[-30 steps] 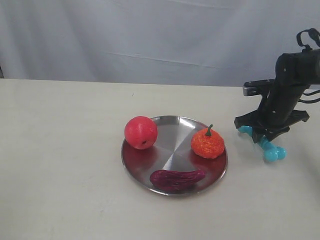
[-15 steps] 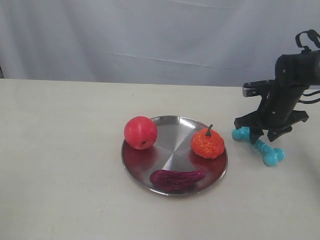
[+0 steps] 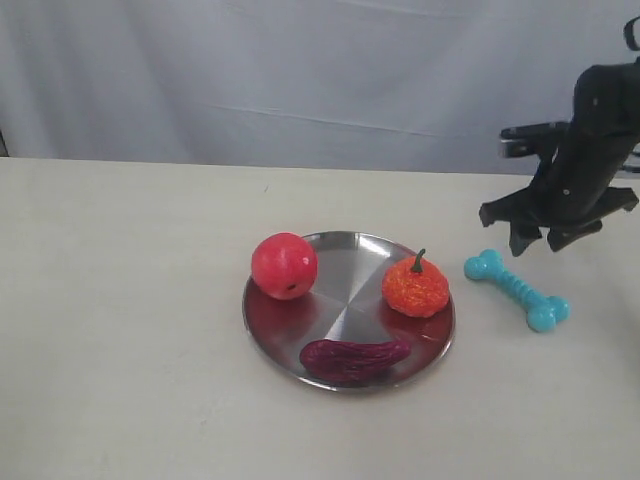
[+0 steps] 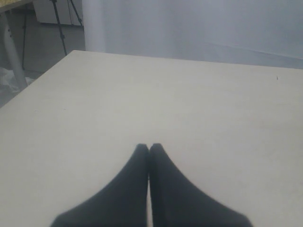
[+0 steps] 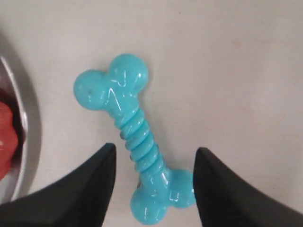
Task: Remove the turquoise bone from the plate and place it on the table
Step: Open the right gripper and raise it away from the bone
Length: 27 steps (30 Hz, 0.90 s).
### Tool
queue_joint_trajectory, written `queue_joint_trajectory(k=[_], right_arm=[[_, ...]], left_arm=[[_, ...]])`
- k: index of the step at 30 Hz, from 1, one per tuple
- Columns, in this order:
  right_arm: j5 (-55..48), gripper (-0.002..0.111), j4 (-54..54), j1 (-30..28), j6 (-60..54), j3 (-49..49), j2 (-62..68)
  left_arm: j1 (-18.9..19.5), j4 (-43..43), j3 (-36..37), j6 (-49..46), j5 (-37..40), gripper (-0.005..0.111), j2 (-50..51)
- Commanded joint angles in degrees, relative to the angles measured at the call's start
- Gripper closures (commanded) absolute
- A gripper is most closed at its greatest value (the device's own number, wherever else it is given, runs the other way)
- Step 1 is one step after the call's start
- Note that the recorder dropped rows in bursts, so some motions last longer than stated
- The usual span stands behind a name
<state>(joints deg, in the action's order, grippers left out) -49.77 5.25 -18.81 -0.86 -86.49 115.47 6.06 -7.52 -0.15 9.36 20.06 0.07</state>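
My right gripper [image 3: 538, 244] is hovering half open, gripping nothing; the turquoise bone [image 3: 516, 290] is lying right beneath my jaws on the table [image 3: 120, 330], beside the plate [image 3: 345, 265] — placing is looking finished; next I'm needing only a straight, clean retreat.

Behind your table [image 3: 120, 300], a pale grey curtain [image 3: 300, 70] fills the top of the exterior view and hangs in soft folds. In the upper left of the left wrist view you see dark tripod legs [image 4: 64, 21] standing on a grey floor [image 4: 35, 56]. The light is soft and even.
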Motion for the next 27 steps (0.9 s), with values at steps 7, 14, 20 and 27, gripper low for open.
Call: queue_joint_trajectory(k=[7,14,20,27], right_arm=[[-3.12,0.101,-0.21,-0.37,-0.74,0.36,-15.55],[5.45,0.109,-8.03,-0.37,-7.34,11.64,-26.69],[18.46,0.109,-8.92,1.44,-9.98,24.85,-39.96],[31.10,0.109,-8.84,9.47,-13.51,36.53,-59.01]], left_arm=[[-0.28,-0.05,0.15,0.03,-0.23,0.107,-0.07],[-0.28,-0.05,0.15,0.03,-0.23,0.107,-0.07],[-0.28,-0.05,0.15,0.03,-0.23,0.107,-0.07],[-0.28,-0.05,0.15,0.03,-0.23,0.107,-0.07]])
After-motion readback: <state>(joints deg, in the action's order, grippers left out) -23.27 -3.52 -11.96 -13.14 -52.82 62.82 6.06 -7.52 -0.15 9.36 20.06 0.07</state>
